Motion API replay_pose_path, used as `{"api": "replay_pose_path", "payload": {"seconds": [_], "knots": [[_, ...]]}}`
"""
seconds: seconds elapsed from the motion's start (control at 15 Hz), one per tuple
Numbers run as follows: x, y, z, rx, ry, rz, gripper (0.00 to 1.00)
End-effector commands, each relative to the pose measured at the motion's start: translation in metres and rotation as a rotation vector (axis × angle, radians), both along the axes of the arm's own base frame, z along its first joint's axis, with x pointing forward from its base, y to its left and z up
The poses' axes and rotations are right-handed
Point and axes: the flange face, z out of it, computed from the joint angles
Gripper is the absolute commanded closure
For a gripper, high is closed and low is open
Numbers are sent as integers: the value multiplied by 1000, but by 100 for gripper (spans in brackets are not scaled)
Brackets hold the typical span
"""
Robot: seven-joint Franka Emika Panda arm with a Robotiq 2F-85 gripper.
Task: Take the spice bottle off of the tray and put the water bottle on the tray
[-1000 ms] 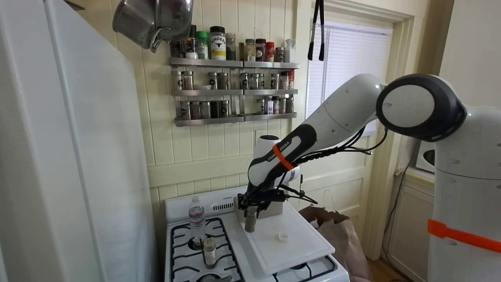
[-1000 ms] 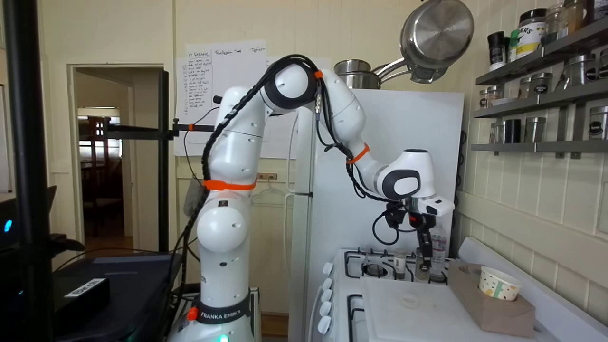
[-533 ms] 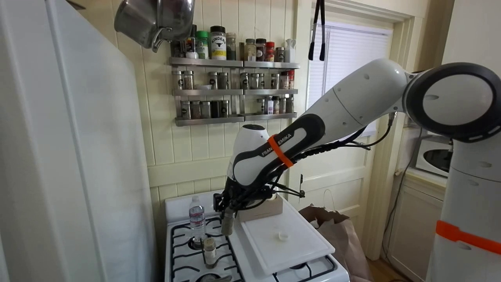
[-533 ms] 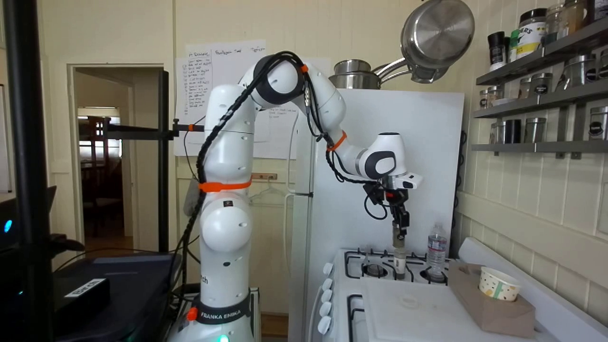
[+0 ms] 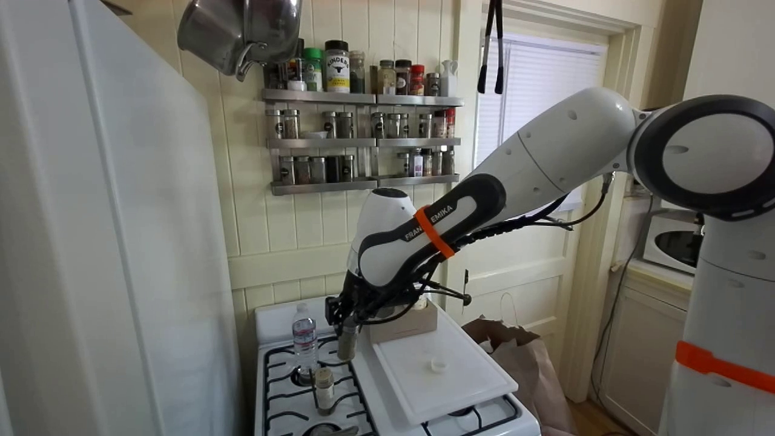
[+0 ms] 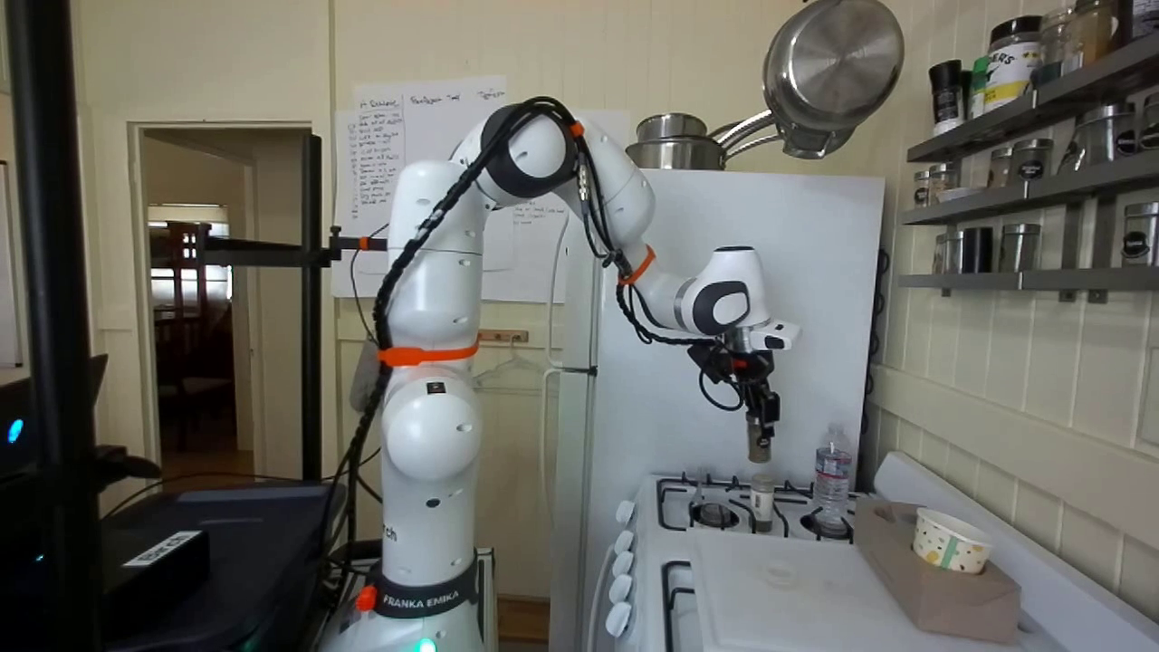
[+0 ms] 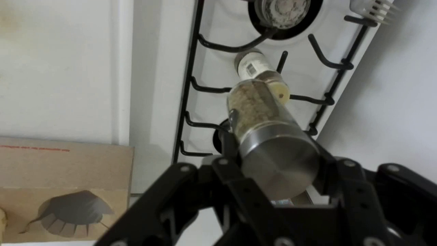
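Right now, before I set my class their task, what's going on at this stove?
A robot gripper is shut on the spice bottle, holding it in the air above the stove, clear of the tray. The water bottle stands upright on the burner grates, not yet on the tray; another small jar stands there too.

Kitchen, one: it is identified by a white stove (image 5: 382,399) with black burner grates (image 7: 189,68), steel wall shelves (image 5: 321,143) lined with small spice jars (image 5: 344,127), and metal pots (image 6: 679,152) atop a white refrigerator (image 6: 815,263).
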Motion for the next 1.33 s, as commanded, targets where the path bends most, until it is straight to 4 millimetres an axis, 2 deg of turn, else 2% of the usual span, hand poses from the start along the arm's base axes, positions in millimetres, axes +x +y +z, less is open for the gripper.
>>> {"api": "replay_pose_path", "payload": {"seconds": [0.0,0.13,0.33,0.47,0.6,0.67,0.73,0.8,1.07,1.27], "knots": [[29,28,-4,-10,-116,83,76],[38,48,-9,54,-137,180,76],[39,75,-6,117,-127,322,76],[37,88,0,135,-120,440,76],[33,92,3,142,-85,551,76],[31,92,-3,118,-110,462,76],[32,93,-1,120,-108,476,51],[32,92,-1,119,-108,473,76],[33,89,-15,141,-3,674,76],[30,74,-22,105,81,763,76]]}}
